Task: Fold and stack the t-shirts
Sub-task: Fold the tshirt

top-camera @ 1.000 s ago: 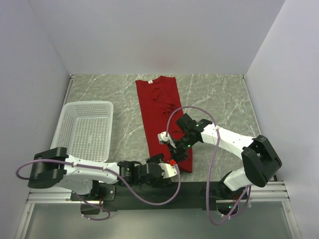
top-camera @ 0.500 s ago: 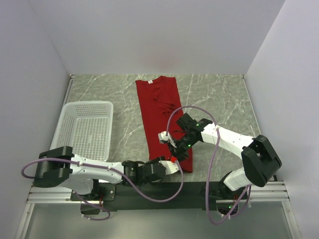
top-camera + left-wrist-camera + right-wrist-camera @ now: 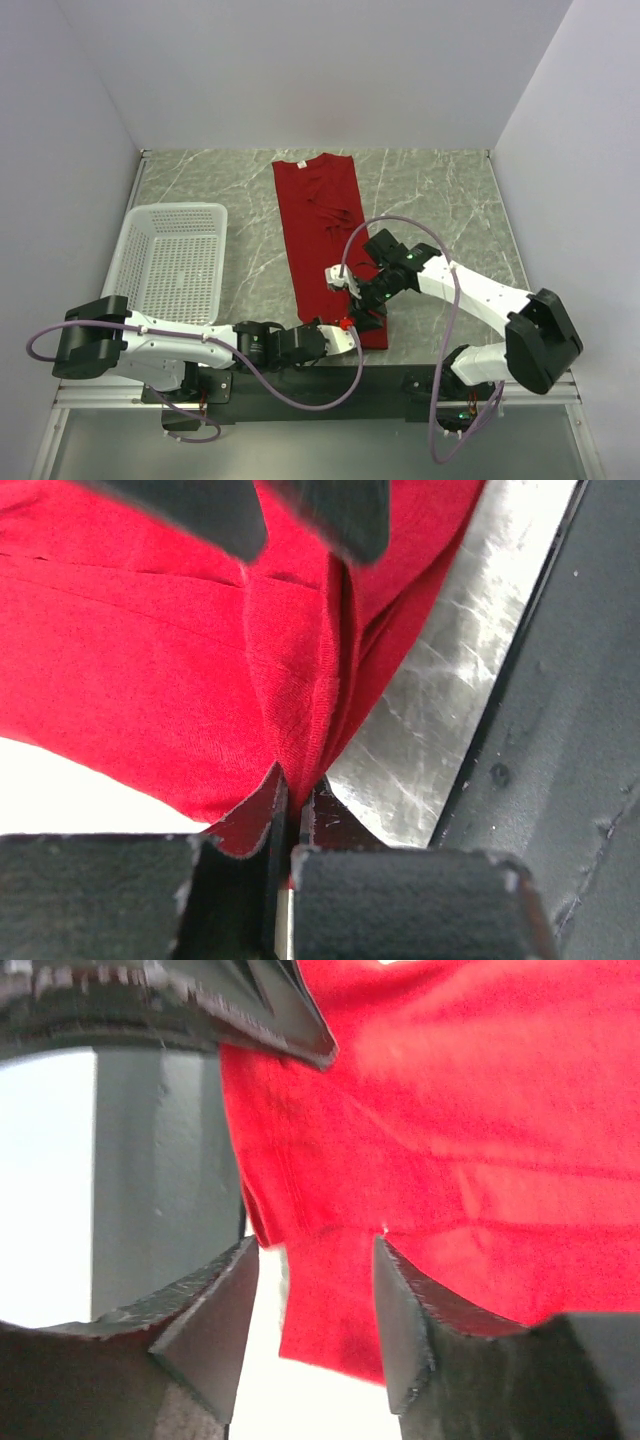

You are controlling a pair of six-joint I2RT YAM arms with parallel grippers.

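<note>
The deep-red t-shirt lies on the marble table as a long narrow strip, neck at the far end. My left gripper is at the strip's near end. In the left wrist view the left gripper is shut on a pinched ridge of the t-shirt beside the near hem. My right gripper hovers just beyond it over the same end. In the right wrist view the right gripper is open, with the t-shirt hanging loose between and behind its fingers.
A white mesh basket sits at the left of the table. The black base rail runs along the near edge just in front of the shirt's hem. Grey walls close in the left, far and right sides.
My left gripper has closed on the cloth at the shirt's near end. My right gripper has opened and let the cloth go, and its arm has shifted slightly right.
</note>
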